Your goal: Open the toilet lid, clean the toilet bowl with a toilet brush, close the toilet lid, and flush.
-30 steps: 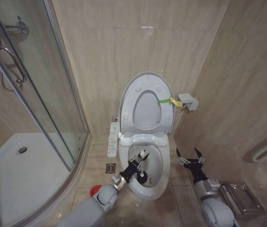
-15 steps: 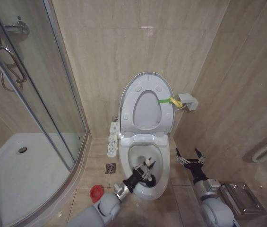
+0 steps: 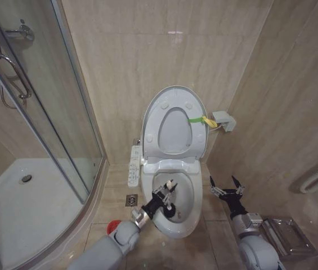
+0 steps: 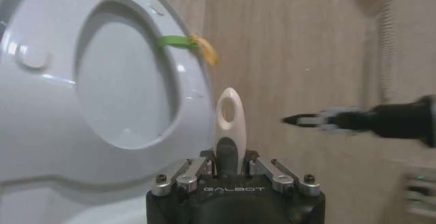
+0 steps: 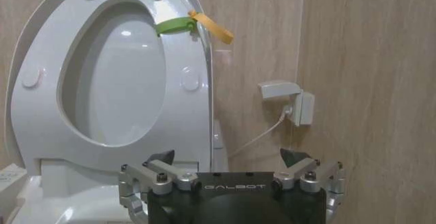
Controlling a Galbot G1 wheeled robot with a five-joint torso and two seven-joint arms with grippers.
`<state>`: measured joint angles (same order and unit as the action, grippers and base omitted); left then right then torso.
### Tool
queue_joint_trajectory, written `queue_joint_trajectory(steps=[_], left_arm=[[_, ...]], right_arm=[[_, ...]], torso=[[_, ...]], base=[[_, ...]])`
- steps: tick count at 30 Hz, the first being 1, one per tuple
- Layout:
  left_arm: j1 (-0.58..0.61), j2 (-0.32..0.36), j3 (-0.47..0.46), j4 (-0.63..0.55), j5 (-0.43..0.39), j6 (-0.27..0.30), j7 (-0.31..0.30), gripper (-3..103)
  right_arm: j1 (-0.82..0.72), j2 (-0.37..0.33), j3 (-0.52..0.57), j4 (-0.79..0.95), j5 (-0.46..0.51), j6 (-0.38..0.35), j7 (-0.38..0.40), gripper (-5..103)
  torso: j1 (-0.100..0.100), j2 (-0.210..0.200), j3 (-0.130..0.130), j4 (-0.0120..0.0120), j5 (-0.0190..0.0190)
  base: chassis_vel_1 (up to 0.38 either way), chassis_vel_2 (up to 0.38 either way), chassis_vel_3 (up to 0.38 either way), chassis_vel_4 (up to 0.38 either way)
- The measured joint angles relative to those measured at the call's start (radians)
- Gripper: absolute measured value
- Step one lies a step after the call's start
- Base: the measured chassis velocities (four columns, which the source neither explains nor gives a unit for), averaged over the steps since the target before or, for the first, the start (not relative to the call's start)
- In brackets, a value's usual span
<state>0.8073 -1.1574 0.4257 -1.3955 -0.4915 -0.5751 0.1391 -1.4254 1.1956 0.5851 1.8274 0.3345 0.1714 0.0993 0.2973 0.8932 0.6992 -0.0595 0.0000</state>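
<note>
The toilet lid (image 3: 173, 98) stands raised against the wall, with a yellow-green strap (image 3: 201, 120) at its right edge. Below it the white toilet bowl (image 3: 177, 230) is open. My left gripper (image 3: 167, 197) reaches over the bowl's left side and is shut on the toilet brush, whose pale handle (image 3: 170, 184) points up. The brush's black head (image 3: 170, 212) is down inside the bowl. In the left wrist view the looped handle (image 4: 229, 117) rises from between that gripper's fingers (image 4: 230, 163), just right of the lid (image 4: 41, 106). My right gripper (image 3: 226, 188) hangs open just right of the bowl, holding nothing (image 5: 228, 157).
A glass shower enclosure (image 3: 40, 112) fills the left side. A round red object and a floor drain (image 3: 131, 200) lie left of the bowl. A button panel (image 3: 134, 166) is on its left side. A wall box (image 3: 224, 120) and a metal rack (image 3: 285, 236) sit on the right.
My left gripper swept the brush toward the front right of the bowl, then came back to the left side. The right arm has stayed where it was.
</note>
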Motion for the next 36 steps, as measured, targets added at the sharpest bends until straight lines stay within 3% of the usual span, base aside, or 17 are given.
queue_joint_trajectory(steps=[4, 9, 21, 29, 34, 36], left_arm=[[0.068, 0.057, 0.004, -0.108, 0.009, 0.026, -0.016, 24], [0.087, 0.058, -0.013, -0.119, 0.011, 0.021, -0.016, 24], [0.015, 0.03, -0.068, 0.038, 0.002, 0.002, 0.003, 24], [0.025, 0.079, -0.039, -0.1, -0.015, 0.027, -0.018, 24], [0.016, 0.053, -0.034, -0.073, -0.006, 0.011, -0.006, 24], [-0.006, 0.005, -0.04, 0.008, -0.003, -0.009, 0.007, 24]], right_arm=[[0.0, 0.0, 0.0, 0.0, 0.0, 0.0, 0.0, 100], [0.0, 0.0, 0.0, 0.0, 0.0, 0.0, 0.0, 100], [0.0, 0.0, 0.0, 0.0, 0.0, 0.0, 0.0, 100], [0.0, 0.0, 0.0, 0.0, 0.0, 0.0, 0.0, 100], [0.0, 0.0, 0.0, 0.0, 0.0, 0.0, 0.0, 100], [0.0, 0.0, 0.0, 0.0, 0.0, 0.0, 0.0, 100]], torso=[[0.0, 0.0, 0.0, 0.0002, 0.0001], [0.0, 0.0, 0.0, 0.0002, 0.0], [0.0, 0.0, 0.0, 0.0, 0.0], [0.0, 0.0, 0.0, 0.0002, 0.0002], [0.0, 0.0, 0.0, 0.0002, 0.0], [0.0, 0.0, 0.0, 0.0, 0.0]], base=[[0.0, 0.0, 0.0, 0.0], [0.0, 0.0, 0.0, 0.0], [0.0, 0.0, 0.0, 0.0], [0.0, 0.0, 0.0, 0.0], [0.0, 0.0, 0.0, 0.0], [0.0, 0.0, 0.0, 0.0]])
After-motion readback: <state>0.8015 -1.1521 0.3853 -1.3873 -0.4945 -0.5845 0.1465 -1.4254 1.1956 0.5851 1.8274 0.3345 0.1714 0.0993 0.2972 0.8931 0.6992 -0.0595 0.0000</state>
